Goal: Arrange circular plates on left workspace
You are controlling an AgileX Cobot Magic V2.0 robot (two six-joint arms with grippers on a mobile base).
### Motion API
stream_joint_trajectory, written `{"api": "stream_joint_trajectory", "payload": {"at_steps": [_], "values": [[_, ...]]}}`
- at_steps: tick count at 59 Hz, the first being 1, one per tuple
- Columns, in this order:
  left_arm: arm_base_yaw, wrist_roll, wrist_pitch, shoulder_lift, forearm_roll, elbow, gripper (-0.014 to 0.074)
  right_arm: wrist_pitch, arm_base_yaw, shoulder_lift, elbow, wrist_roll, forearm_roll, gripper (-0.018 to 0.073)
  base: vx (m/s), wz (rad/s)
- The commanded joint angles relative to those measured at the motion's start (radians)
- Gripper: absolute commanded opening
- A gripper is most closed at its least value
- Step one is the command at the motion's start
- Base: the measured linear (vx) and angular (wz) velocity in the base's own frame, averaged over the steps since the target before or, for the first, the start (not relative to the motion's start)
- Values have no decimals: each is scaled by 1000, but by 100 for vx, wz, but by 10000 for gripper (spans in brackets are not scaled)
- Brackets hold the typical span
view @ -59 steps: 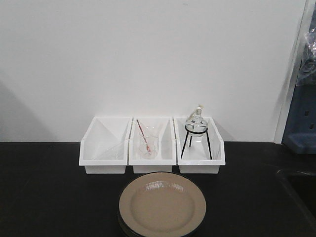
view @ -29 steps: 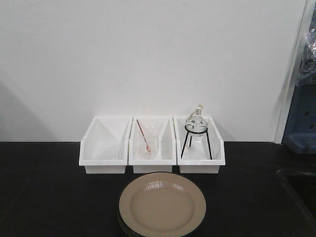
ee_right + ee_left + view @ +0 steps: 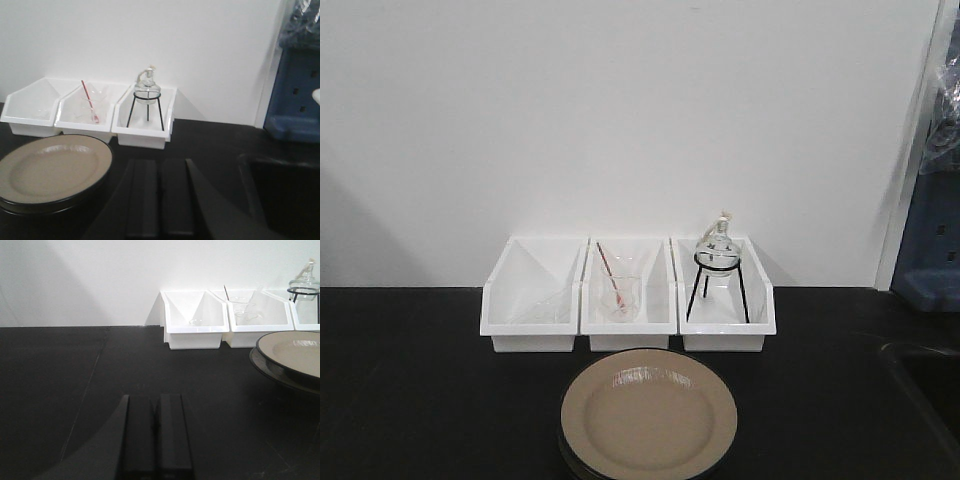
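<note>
Two beige circular plates [image 3: 648, 417] lie stacked on the black benchtop [image 3: 420, 390], just in front of the white bins; the lower one shows only as a dark rim. The same stack sits at the right edge in the left wrist view [image 3: 292, 355] and at the lower left in the right wrist view [image 3: 52, 172]. My left gripper [image 3: 155, 400] is shut with nothing in it, low over the bench, left of the stack. My right gripper [image 3: 160, 165] is shut and empty, to the right of the stack. Neither gripper appears in the front view.
Three white bins [image 3: 628, 295] stand in a row against the wall. The middle one holds glassware with a red rod, the right one a glass flask on a black wire stand [image 3: 718, 270]. A sunken sink [image 3: 930, 385] is at the right, with a blue rack [image 3: 932, 250] behind it.
</note>
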Motion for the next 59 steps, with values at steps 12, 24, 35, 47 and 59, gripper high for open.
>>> {"api": "stream_joint_trajectory", "payload": {"at_steps": [12, 24, 35, 47, 59], "values": [[-6, 0, -78, -15, 3, 12, 0, -328, 0, -143, 282, 510, -511, 0, 0, 0], [-6, 0, -78, -15, 3, 12, 0, -387, 0, -288, 450, 500, -494, 0, 0, 0], [-6, 0, -77, -15, 3, 12, 0, -388, 0, -326, 468, 502, -494, 0, 0, 0], [-6, 0, -77, -15, 3, 12, 0, -381, 0, -326, 468, 502, -494, 0, 0, 0], [-6, 0, -77, -15, 3, 12, 0, -381, 0, -326, 468, 502, -494, 0, 0, 0]]}}
